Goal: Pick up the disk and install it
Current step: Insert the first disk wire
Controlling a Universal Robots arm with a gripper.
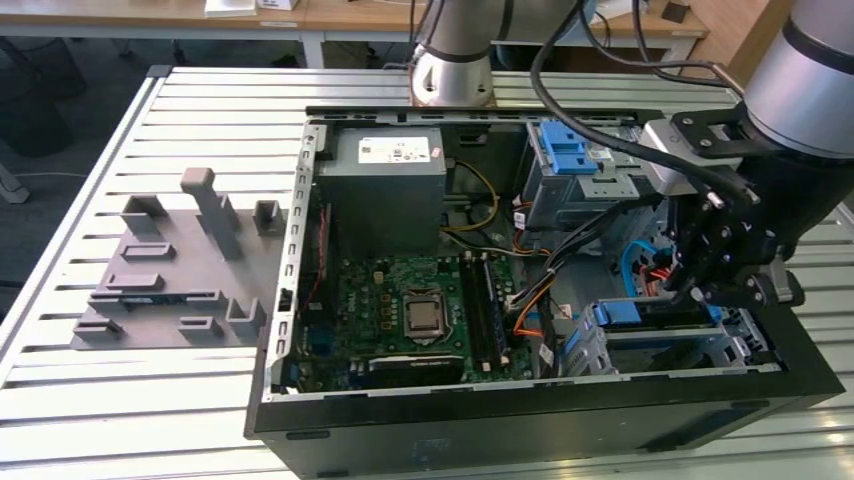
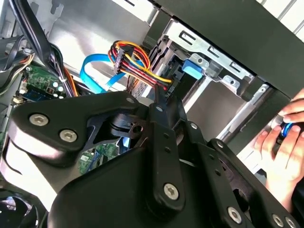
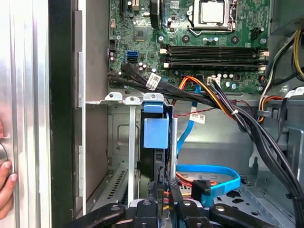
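The disk [image 1: 647, 318], framed by its blue carrier, sits edge-up in the lower drive bay at the exterior view's right front corner of the open computer case [image 1: 534, 425]. In the first wrist view the disk [image 3: 156, 133] stands in its slot of the bay, blue tab outward. My gripper [image 1: 694, 290] is inside the case right beside it. Its fingers are slightly apart, tips at the disk's near end, seen in both wrist views [image 3: 164, 192] [image 2: 157, 95]. Nothing is held between them.
A person's hand [image 2: 285, 142] [image 3: 5, 183] is over the table beside the case, by the bay. Cable bundles [image 3: 223, 102] and a blue flat cable [image 3: 209, 173] cross close to the gripper. Further off are the motherboard [image 1: 400, 310], power supply [image 1: 387, 190], upper drive cage [image 1: 574, 150] and a grey fixture [image 1: 174, 270].
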